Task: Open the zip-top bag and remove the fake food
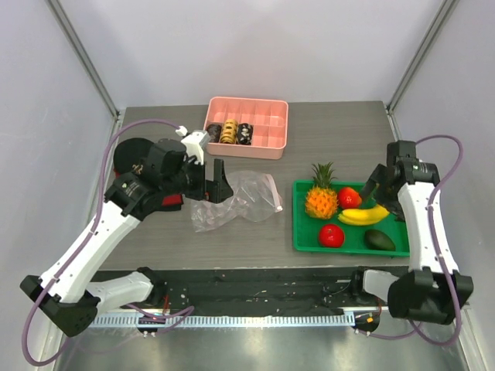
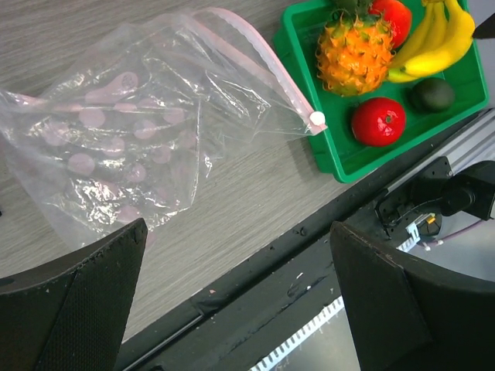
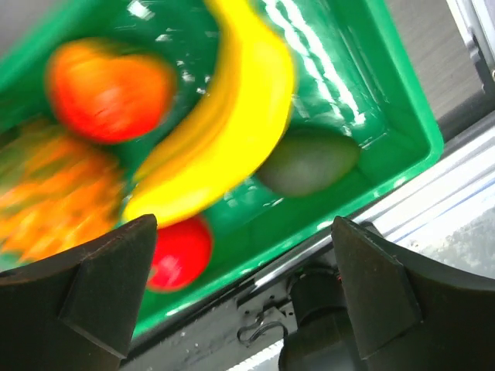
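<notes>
You have the zip-top bag (image 1: 236,199) lying flat and apparently empty on the table (image 1: 232,243). The fake food (image 1: 321,202) sits in the green tray (image 1: 298,232) beside it, so removal looks complete. Your left gripper (image 2: 238,228) hovers over the bag, jaws apart and empty. The right gripper (image 3: 244,255), likewise spread, hangs above the tray.

Light: bright, even, diffuse.
Glare: white streaks on green tray (image 3: 390,116); sheen on zip-top bag (image 2: 139,131).
Blur: right wrist view smeared, banana (image 3: 240,116) soft; others sharp.

Blurred banana (image 3: 232,131) beside probable avocado (image 3: 305,161), green tray (image 3: 394,108)
</notes>
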Controlling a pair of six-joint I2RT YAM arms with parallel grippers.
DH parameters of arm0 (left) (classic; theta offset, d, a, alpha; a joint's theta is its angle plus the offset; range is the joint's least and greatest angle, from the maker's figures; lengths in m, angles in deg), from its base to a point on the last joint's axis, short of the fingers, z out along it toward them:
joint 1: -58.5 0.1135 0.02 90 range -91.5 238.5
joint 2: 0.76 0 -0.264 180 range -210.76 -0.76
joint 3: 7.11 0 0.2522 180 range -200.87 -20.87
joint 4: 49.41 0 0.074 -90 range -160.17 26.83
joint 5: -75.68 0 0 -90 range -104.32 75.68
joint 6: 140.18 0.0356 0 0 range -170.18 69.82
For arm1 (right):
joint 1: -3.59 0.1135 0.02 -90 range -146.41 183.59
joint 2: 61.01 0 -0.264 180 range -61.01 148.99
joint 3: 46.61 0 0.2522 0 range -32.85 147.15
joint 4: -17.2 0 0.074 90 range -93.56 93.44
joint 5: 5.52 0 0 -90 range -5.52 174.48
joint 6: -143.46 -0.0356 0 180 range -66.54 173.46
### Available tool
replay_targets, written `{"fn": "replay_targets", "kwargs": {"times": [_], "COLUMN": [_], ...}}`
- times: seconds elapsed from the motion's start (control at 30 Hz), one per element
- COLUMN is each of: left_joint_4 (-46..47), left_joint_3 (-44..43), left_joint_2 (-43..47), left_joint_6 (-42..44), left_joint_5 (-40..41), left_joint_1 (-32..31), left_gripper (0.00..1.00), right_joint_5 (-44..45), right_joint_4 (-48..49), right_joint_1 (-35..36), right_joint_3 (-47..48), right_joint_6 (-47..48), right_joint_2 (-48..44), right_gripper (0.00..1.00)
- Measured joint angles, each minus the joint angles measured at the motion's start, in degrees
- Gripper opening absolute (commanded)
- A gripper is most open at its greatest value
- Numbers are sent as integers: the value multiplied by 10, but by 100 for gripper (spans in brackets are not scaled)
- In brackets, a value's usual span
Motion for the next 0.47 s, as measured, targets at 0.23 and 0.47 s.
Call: {"fn": "replay_targets", "kwargs": {"times": [0.23, 0.47], "left_joint_4": [45, 106], "left_joint_3": [24, 82], "left_joint_2": [0, 57], "left_joint_6": [-24, -65], "left_joint_5": [-16, -7], "left_joint_1": [0, 0], "left_gripper": [100, 100], "right_joint_5": [-19, -101], "right_joint_4": [7, 87], "right_joint_1": [247, 328], "right_joint_3": [123, 110], "right_joint_6": [-46, -85], "right_joint_2": [-21, 6], "right_gripper": [100, 100]}}
